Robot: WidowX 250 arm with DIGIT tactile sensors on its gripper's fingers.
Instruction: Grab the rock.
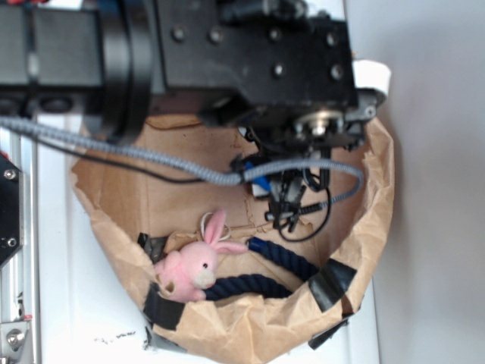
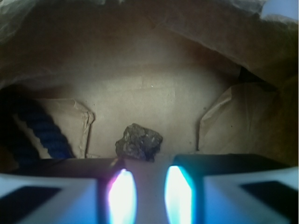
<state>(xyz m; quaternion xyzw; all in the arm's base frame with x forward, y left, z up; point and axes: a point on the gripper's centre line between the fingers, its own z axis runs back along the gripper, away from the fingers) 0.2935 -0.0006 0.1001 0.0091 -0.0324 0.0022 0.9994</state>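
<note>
Seen from the wrist camera, the gripper [image 2: 145,193] is held low inside a brown paper bag [image 2: 154,93], its two fingers [image 2: 122,196] standing apart with an empty gap between them, their inner faces glowing bright white with blue and pink edges. Just beyond the fingertips, the rock [image 2: 138,142] is seen lying on the bag's paper floor, slightly left of the gap and untouched by either finger. It is a small, dark, angular stone with mottled facets. To the left, a length of dark navy rope [image 2: 44,130] is laid against a folded paper flap. Farther off, the bag's back wall is shown rising, with another folded flap at the right.

None of this close detail is offered by the exterior view, where the rock is hidden: the black arm [image 1: 250,61] fills the top of the frame and blocks the middle of the bag. What that view adds is the surroundings. A pink plush bunny [image 1: 195,264] is seen lying at the near rim of the bag [image 1: 114,205], touching the navy rope [image 1: 258,282], which is curved along the near wall to its right. Black tape [image 1: 331,282] is stuck on the rolled-down rim. A grey braided cable [image 1: 136,154] and thin black wires are draped across the opening. The bag is set on a white surface [image 1: 68,318].
</note>
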